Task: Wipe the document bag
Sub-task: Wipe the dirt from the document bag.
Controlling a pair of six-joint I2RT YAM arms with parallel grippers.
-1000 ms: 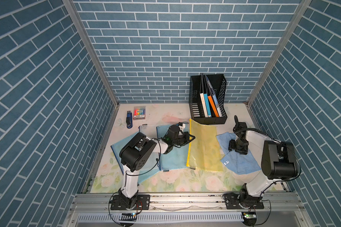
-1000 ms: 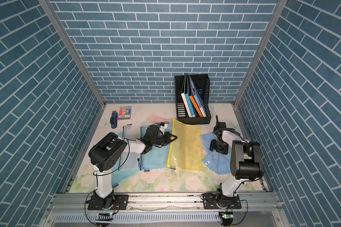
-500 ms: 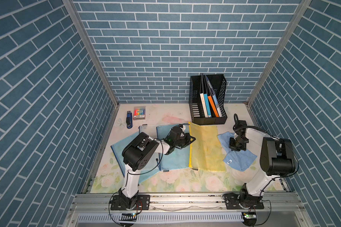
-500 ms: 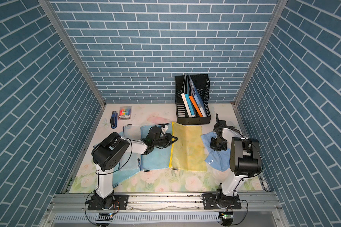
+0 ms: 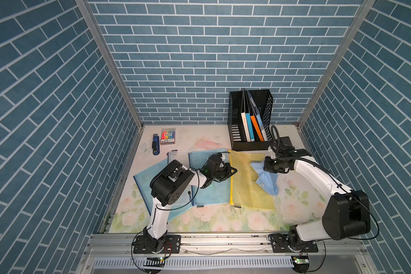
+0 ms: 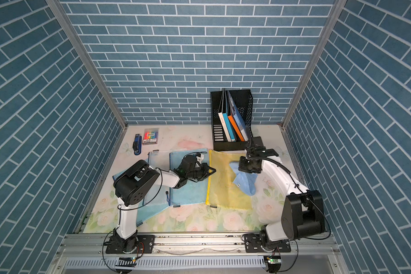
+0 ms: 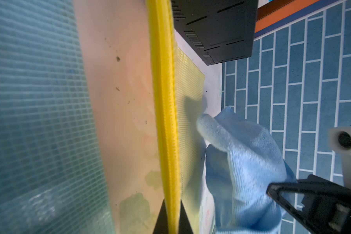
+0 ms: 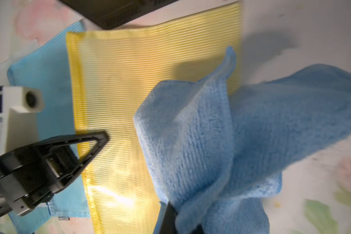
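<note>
cloth [image 5: 266,182] on document bag [image 5: 246,189], rack [image 5: 249,118] behind

The left arm [image 5: 173,182] rises from its base at the near edge of the desk [image 5: 199,218], folds at a raised elbow and reaches low toward the middle. Its left tool [image 5: 233,169] lies nearly level, both jaws pinched together on the zipper edge of the yellow document bag [image 5: 247,189]. The right arm [image 5: 314,172] stretches far forward, then bends inward, and the right tool [image 5: 265,167] angles inward and down, its jaws closed on a bunched fold of the blue cloth [image 5: 268,183].
</note>
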